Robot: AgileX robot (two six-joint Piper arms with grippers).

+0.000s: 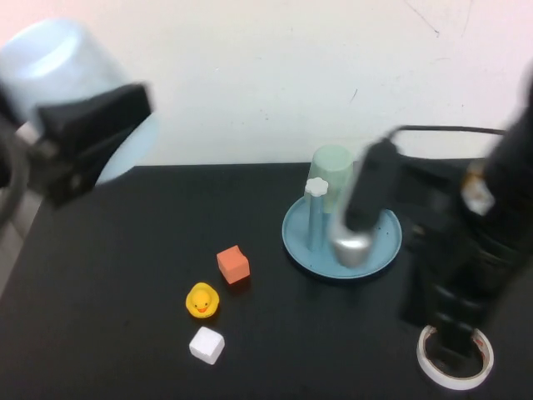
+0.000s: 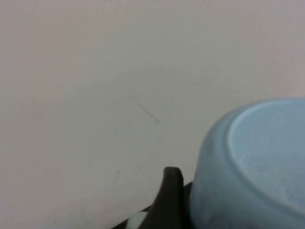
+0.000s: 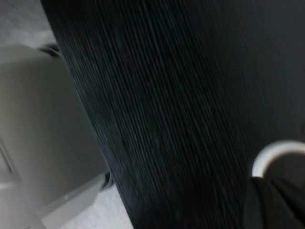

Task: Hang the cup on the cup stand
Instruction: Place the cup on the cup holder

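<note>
The light blue cup (image 1: 50, 67) is held high above the table's far left corner, with my left gripper (image 1: 83, 125) shut on its side. In the left wrist view the cup (image 2: 252, 162) shows beside one black finger (image 2: 171, 191); the other finger is hidden behind it. The cup stand (image 1: 304, 242), a teal dish, stands right of centre, one blue post with a white flower cap (image 1: 316, 187) showing. My right gripper (image 1: 454, 350) is at the front right, shut, its fingertips (image 3: 276, 200) well above a white tape ring (image 3: 269, 155).
A pale green cup (image 1: 333, 171) sits upside down at the stand's back. A blurred part of my right arm (image 1: 366, 200) hangs in front of the stand. An orange cube (image 1: 233, 264), a yellow duck (image 1: 201, 300) and a white cube (image 1: 206, 344) lie front-centre. The tape roll (image 1: 481, 367) lies front right.
</note>
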